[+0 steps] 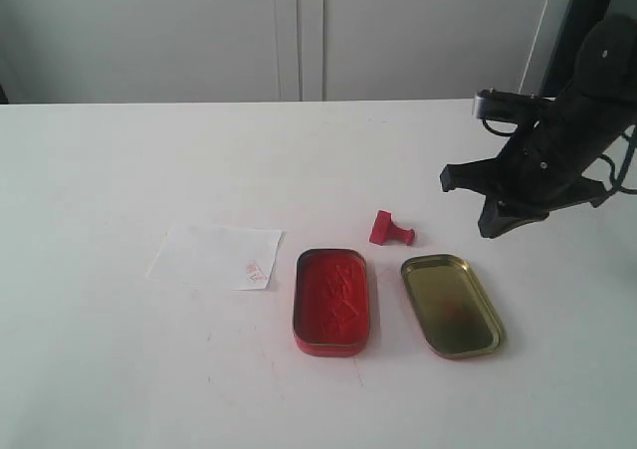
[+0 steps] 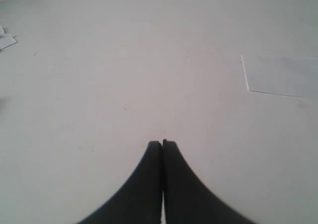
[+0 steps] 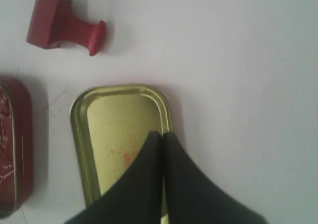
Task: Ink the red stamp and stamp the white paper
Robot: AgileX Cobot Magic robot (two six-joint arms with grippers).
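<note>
A faint red imprint (image 1: 256, 271) shows near one corner of the white paper (image 1: 214, 256), which lies flat on the white table (image 1: 119, 170) just left of the open ink tin (image 1: 331, 301). The red stamp (image 1: 391, 230) lies tipped on its side on the table, just behind the gap between the ink tin and its gold-coloured lid (image 1: 451, 305), and nothing holds it.

With a mark on the sheet and the stamp set down, the inking and stamping appear done. What may be left, at most, is for the arms to draw clear.

The right gripper (image 3: 162, 133) has its fingers pressed together on nothing and hangs above the lid. The left gripper (image 2: 162, 142) is likewise closed and empty over bare table, with the paper's edge off to one side.

By count, there are one stamp, one sheet, one ink tin, one lid, one visible imprint and two grippers.
</note>
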